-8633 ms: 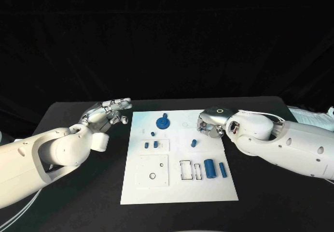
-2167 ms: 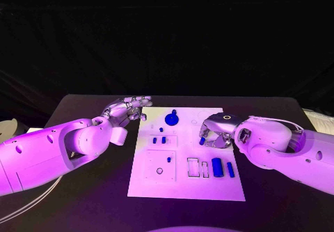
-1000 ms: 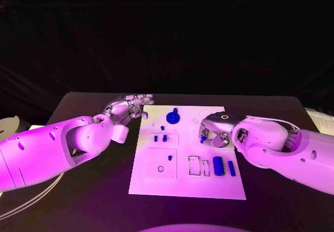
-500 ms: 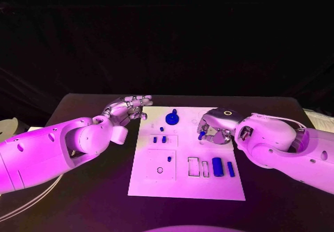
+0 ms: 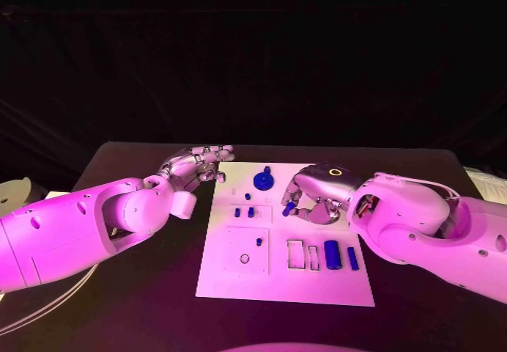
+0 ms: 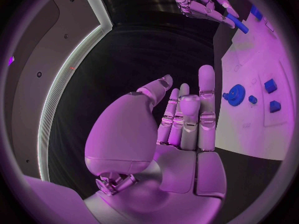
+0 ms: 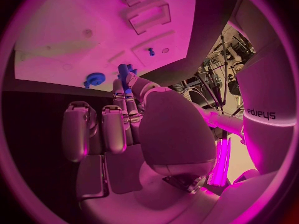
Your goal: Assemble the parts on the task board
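The white task board lies in the middle of the table. My right hand hovers over its far middle and pinches a small blue peg between thumb and fingertips; the right wrist view shows that peg at the fingertips above the board. A blue gear stands at the board's far edge. Two short blue pieces sit in a recess left of the peg. My left hand is open beside the board's far left corner, its fingers held straight and holding nothing.
Two blue cylinders lie at the board's right, beside two rectangular slots. A square plate with a small peg sits at the board's left. A pale round object lies at the table's left edge.
My right hand has lifted the blue peg off the board. The left hand has stayed in place.
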